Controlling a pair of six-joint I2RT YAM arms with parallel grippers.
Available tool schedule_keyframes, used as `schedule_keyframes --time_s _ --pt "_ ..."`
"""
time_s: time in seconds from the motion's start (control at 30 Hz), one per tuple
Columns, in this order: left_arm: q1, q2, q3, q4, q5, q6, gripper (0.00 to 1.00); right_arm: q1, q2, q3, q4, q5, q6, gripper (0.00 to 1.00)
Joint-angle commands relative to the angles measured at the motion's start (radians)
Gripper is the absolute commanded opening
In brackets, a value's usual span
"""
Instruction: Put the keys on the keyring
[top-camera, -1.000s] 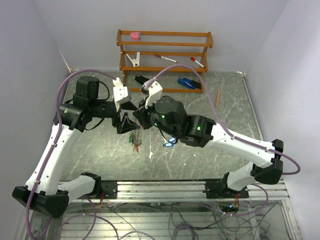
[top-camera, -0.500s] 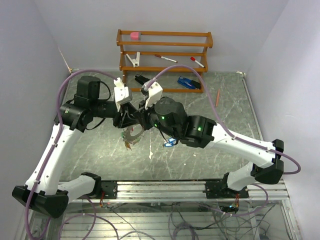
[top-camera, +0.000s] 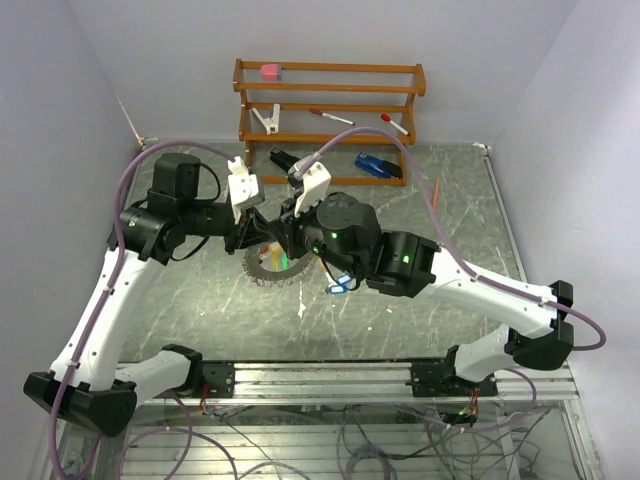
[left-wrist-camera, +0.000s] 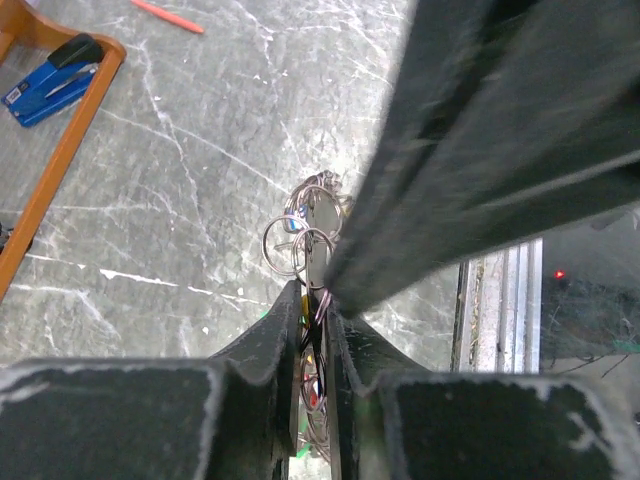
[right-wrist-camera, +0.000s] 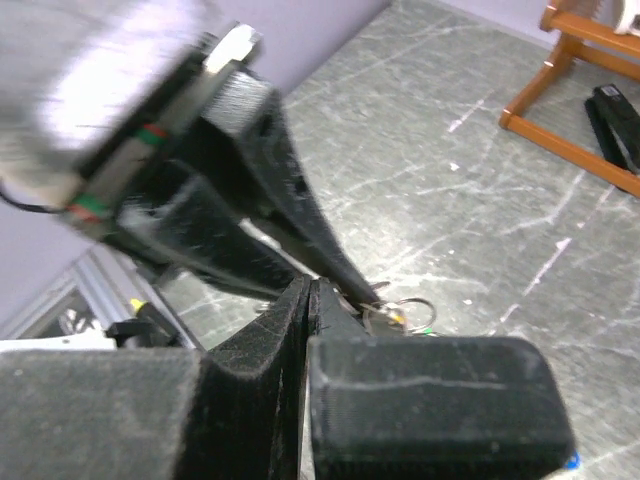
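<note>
The keyring (top-camera: 262, 268), a grey ring with a toothed rim, hangs above the table between the two arms. Keys (top-camera: 278, 258) with green and orange tags cluster on its upper edge. My left gripper (top-camera: 252, 240) is shut on the keyring from the left; in the left wrist view its fingertips (left-wrist-camera: 315, 300) squeeze the ring's wire and coloured tags, with small split rings (left-wrist-camera: 295, 240) poking out beyond. My right gripper (top-camera: 285, 243) is shut and meets the same spot from the right, its tip (right-wrist-camera: 310, 285) next to the small rings (right-wrist-camera: 400, 315). A blue-tagged key (top-camera: 340, 285) shows under the right arm.
A wooden rack (top-camera: 330, 100) stands at the back with a pink object (top-camera: 269, 70), a white clip, pens, a blue stapler (top-camera: 378, 166) and a black stapler (top-camera: 285, 160). An orange pencil (top-camera: 437, 193) lies at the back right. The metal rail (top-camera: 330, 375) marks the near edge.
My left gripper has closed on the keyring. The ring has swung from hanging edge-on to nearly flat, showing its toothed rim. The right gripper stayed shut and shifted slightly up.
</note>
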Motion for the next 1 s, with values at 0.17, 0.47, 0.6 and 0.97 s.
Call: schedule_keyframes --time_s 0.17,0.47,0.6,0.97 --pt "0.001 0.020 0.008 0.059 0.001 -0.028 0.26 0.016 -0.031 0.022 0.077 -0.056 0.034 0.00" --pt "-0.001 0.021 0.015 0.018 0.027 0.021 0.07 0.015 -0.082 0.002 0.049 0.007 0.017 0.00" --pt "-0.001 0.009 -0.010 -0.015 -0.044 0.051 0.07 -0.006 -0.150 -0.077 0.006 0.036 0.000 0.00" --pt "0.012 -0.078 -0.203 0.112 -0.416 -0.062 0.40 -0.357 -0.108 -0.457 0.072 -0.404 -0.025 0.57"
